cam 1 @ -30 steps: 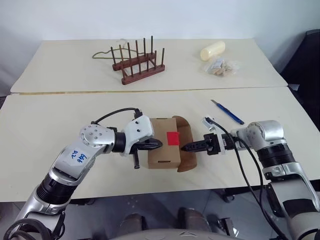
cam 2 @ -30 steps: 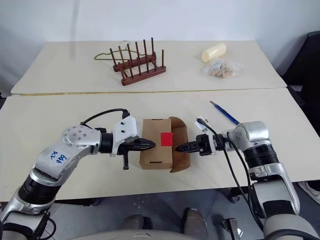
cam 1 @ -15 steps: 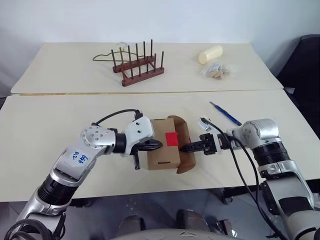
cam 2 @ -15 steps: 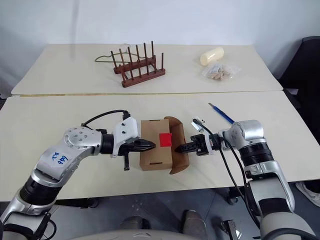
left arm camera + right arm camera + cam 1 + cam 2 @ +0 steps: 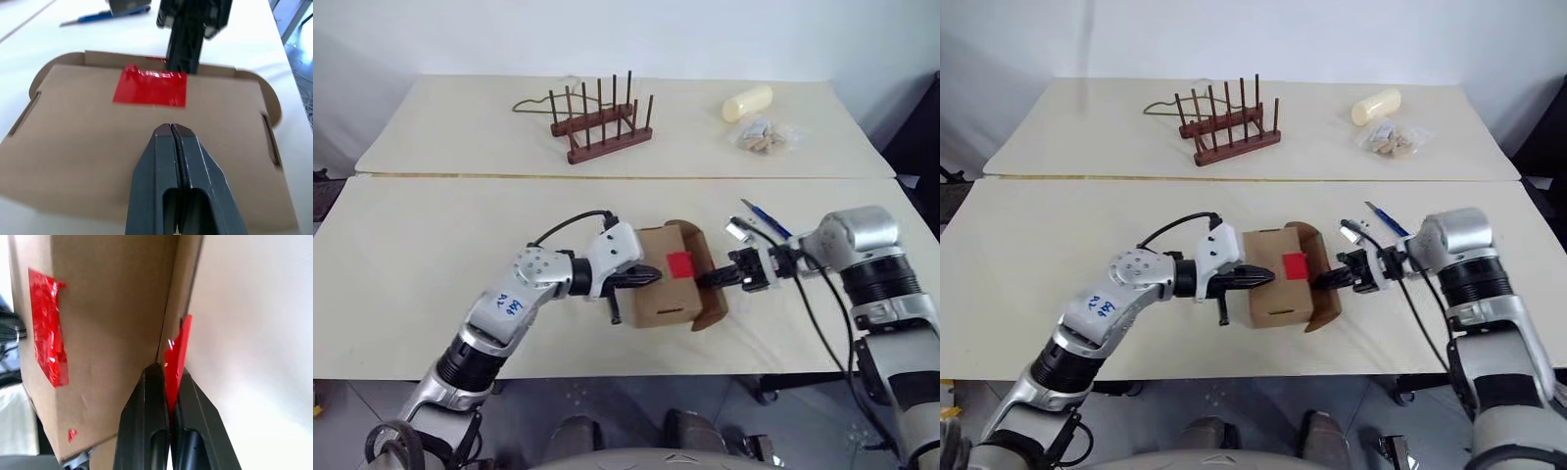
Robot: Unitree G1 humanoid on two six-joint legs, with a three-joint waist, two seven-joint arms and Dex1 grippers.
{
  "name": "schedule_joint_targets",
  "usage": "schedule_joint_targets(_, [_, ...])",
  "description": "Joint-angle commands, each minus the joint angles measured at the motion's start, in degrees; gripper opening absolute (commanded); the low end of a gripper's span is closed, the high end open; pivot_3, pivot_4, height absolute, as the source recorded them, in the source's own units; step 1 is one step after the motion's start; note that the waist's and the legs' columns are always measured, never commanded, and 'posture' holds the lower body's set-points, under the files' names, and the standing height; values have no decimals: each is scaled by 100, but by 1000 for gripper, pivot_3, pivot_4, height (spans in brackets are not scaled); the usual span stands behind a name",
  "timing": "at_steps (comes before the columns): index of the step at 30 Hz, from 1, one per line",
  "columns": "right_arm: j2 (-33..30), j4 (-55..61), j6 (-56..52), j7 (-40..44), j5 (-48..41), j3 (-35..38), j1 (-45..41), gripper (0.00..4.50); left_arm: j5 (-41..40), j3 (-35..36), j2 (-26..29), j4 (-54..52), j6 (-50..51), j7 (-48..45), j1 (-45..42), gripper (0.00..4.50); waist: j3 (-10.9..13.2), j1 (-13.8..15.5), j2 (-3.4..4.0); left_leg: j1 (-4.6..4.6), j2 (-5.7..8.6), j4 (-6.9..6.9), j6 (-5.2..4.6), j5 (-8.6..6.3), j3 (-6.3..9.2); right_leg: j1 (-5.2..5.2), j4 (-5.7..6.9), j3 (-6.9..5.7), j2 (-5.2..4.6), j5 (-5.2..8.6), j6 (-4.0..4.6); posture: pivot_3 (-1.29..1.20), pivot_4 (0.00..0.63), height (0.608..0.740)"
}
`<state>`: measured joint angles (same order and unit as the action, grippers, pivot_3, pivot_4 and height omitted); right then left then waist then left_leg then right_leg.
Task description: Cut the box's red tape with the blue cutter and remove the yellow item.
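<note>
Two cream tabletops (image 5: 431, 245) fill the head camera's view, one behind the other. On the near one sits the box (image 5: 668, 279), a small brown cardboard carton with red tape (image 5: 679, 263) on its top. The left tool (image 5: 651, 276) rests shut against the box's left side. The right tool (image 5: 705, 281) meets the open flap (image 5: 713, 294) on the box's right side. Just behind the right arm lies the blue cutter (image 5: 764, 216), untouched on the tabletop. On the far tabletop stand a wooden peg rack (image 5: 604, 125), a pale cream cylinder (image 5: 747, 102) and a clear bag of small pieces (image 5: 764, 136).

From the left wrist, the closed black fingers (image 5: 178, 166) lie over the box top, pointing at the tape patch.

From the right wrist, the fingers (image 5: 156, 411) are pinched together on a loose red tape strip (image 5: 176, 360) at the flap's edge, though how firmly it is gripped is hard to judge.
</note>
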<state>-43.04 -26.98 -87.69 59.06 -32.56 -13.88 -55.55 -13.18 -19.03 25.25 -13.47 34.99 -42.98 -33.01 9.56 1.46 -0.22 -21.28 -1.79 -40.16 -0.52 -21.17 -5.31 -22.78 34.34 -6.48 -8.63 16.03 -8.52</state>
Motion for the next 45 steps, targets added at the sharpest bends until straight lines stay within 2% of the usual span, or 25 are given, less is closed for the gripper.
schedule_joint_targets(1, [-687,95,-161,134,91,-138,-608,17,316,-171,-381,619,-425,191,-167,0,17,2,29,-4,2,-1,-1,0,-1,0,-7,0,-1,-1,-1,0,150,740])
schedule_joint_targets(12, [-1666,539,-456,650,-74,-1115,-1578,17,754,-347,-1555,2010,-1480,316,-760,0,19,7,31,-19,0,12,-5,-1,0,-4,-37,-17,2,-4,-8,0,150,740])
schedule_joint_targets(22, [-1816,710,-480,916,-97,-2216,-2489,17,940,-236,-1808,1886,-1404,494,-512,0,21,-4,34,-26,-3,13,-5,-3,3,-13,-39,-19,1,-4,-8,0,150,740])
schedule_joint_targets(26, [-1764,719,-480,870,-80,-2495,-2655,17,970,-144,-1921,1790,-1347,718,-436,0,20,14,34,-72,-1,-3,-5,-3,8,-56,-31,-21,0,-5,-8,0,150,740])
schedule_joint_targets(28, [-1711,715,-480,755,-86,-2548,-2737,17,975,-125,-1928,1699,-1294,787,-369,0,20,4,34,-99,-1,-14,-5,-2,9,-82,-22,-24,0,-6,-9,0,150,740])
schedule_joint_targets(36, [-1683,909,-481,191,-276,-2462,-2693,17,998,-108,-1689,1194,-823,850,-53,0,20,-3,34,-98,-2,-15,-5,-2,10,-82,-17,-27,0,-6,-10,0,150,740])
schedule_joint_targets(39, [-1437,321,-481,-566,-435,-2233,-2845,17,1099,-136,-1244,711,-416,732,43,0,21,-27,33,-97,-3,-14,-5,-2,9,-83,-14,-27,0,-6,-9,0,150,740])
schedule_joint_targets(45, [-1790,918,-481,-1108,-1457,-2543,-2897,17,957,-48,-739,-9,39,549,87,0,22,-19,37,-98,-5,-13,-2,-1,7,-91,-6,-25,1,-6,-9,0,150,740])
